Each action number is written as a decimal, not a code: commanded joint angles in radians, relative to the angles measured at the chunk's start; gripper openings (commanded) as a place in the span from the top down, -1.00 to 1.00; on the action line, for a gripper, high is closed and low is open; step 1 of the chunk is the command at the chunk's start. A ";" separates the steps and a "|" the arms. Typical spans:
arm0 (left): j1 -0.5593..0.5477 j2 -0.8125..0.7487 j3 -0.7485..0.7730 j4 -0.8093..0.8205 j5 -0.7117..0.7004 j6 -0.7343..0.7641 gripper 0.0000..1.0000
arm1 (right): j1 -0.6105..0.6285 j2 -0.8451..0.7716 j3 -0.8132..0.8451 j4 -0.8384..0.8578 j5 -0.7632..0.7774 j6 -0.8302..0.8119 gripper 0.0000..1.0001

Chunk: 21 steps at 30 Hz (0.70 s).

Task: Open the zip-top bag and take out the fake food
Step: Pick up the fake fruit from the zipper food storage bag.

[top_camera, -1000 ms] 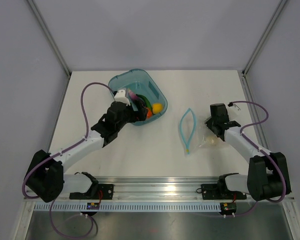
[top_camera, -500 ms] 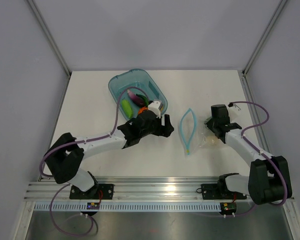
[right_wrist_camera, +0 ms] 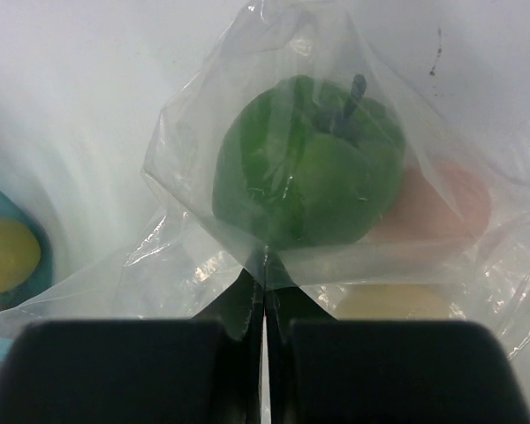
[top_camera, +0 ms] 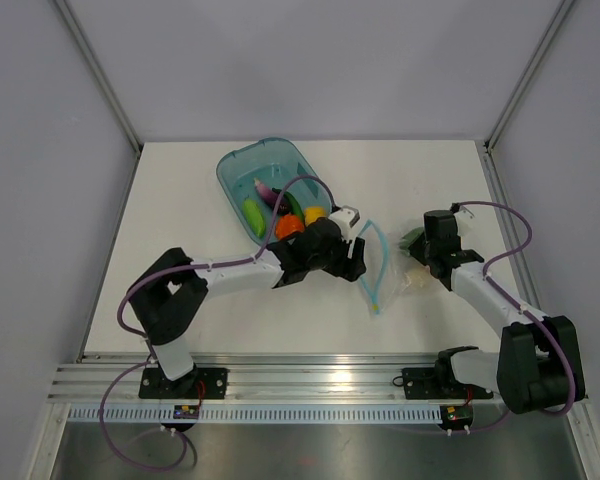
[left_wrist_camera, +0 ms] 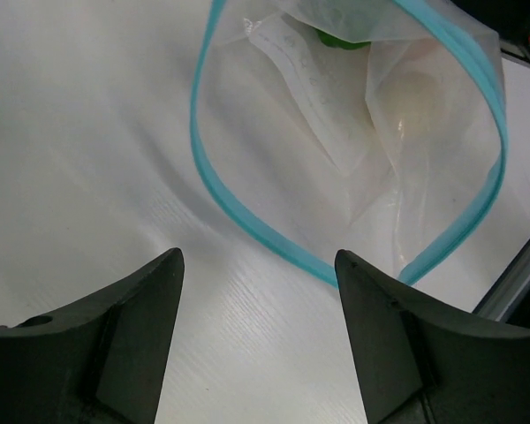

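Observation:
The clear zip-top bag (top_camera: 410, 278) lies right of centre, its teal zip strip (top_camera: 371, 262) spread in an open loop. My left gripper (top_camera: 360, 258) is open just outside that mouth with nothing between its fingers; in the left wrist view the gripper (left_wrist_camera: 258, 261) faces the zip strip (left_wrist_camera: 247, 221). My right gripper (top_camera: 424, 255) is shut on the far end of the bag (right_wrist_camera: 203, 256). Inside lie a green pepper (right_wrist_camera: 309, 172), a pinkish piece (right_wrist_camera: 442, 205) and a whitish piece (right_wrist_camera: 393, 302). More fake food lies in the tub.
A translucent teal tub (top_camera: 242, 165) at the back centre holds a cucumber (top_camera: 252, 212), an eggplant (top_camera: 266, 191), an orange-red piece (top_camera: 288, 226) and a lemon (top_camera: 315, 213). My left arm stretches across the table in front of it.
My left arm has swung from the tub rightward to the bag's open mouth, jaws narrowing somewhat. The right gripper has kept its pinch on the bag.

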 commanded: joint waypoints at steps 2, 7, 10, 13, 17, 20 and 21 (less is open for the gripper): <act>-0.019 0.011 0.041 0.062 0.074 0.049 -0.42 | -0.004 -0.019 -0.001 0.076 -0.091 -0.045 1.00; -0.022 0.026 0.039 0.131 0.137 0.038 -0.42 | -0.004 -0.013 0.002 0.095 -0.126 -0.070 1.00; -0.029 0.032 0.039 0.147 0.151 0.037 -0.42 | -0.004 -0.010 -0.006 0.102 -0.141 -0.067 1.00; -0.029 0.064 0.056 0.137 0.145 0.024 -0.43 | -0.003 -0.012 -0.007 0.110 -0.163 -0.056 1.00; -0.029 0.100 0.068 0.145 0.128 0.010 -0.43 | 0.002 -0.016 -0.023 0.130 -0.198 -0.042 1.00; -0.029 0.104 0.064 0.160 0.096 0.007 -0.44 | 0.011 -0.019 -0.030 0.145 -0.240 -0.030 1.00; -0.029 0.106 0.060 0.165 0.093 0.009 -0.45 | 0.017 -0.018 -0.032 0.156 -0.240 -0.030 1.00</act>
